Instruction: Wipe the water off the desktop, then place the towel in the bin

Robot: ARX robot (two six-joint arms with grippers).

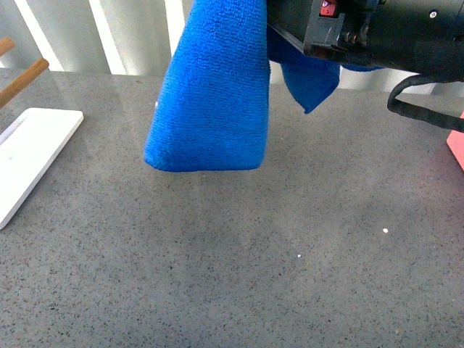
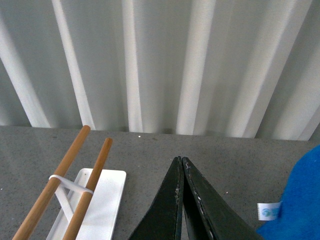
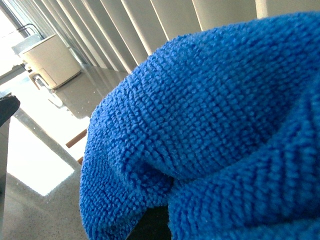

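The blue fluffy towel [image 1: 210,94] hangs in the air above the dark grey speckled desktop [image 1: 239,261], held from the top by my right gripper, whose black body shows at the upper right; its fingertips are hidden by the cloth. In the right wrist view the towel [image 3: 210,130] fills much of the picture and covers the jaws. My left gripper [image 2: 182,161] is shut and empty, low over the desktop [image 2: 240,160]; the towel's edge with a white label [image 2: 300,200] hangs to one side of it. A salmon-pink edge of the bin [image 1: 457,145] shows at the far right.
A flat white board [image 1: 29,156] with two wooden rods [image 1: 18,76] lies at the left; it also shows in the left wrist view [image 2: 92,210]. A black cable [image 1: 420,109] loops under the right arm. White slatted blinds [image 2: 160,60] stand behind the desktop. A white box [image 3: 50,57] stands far off.
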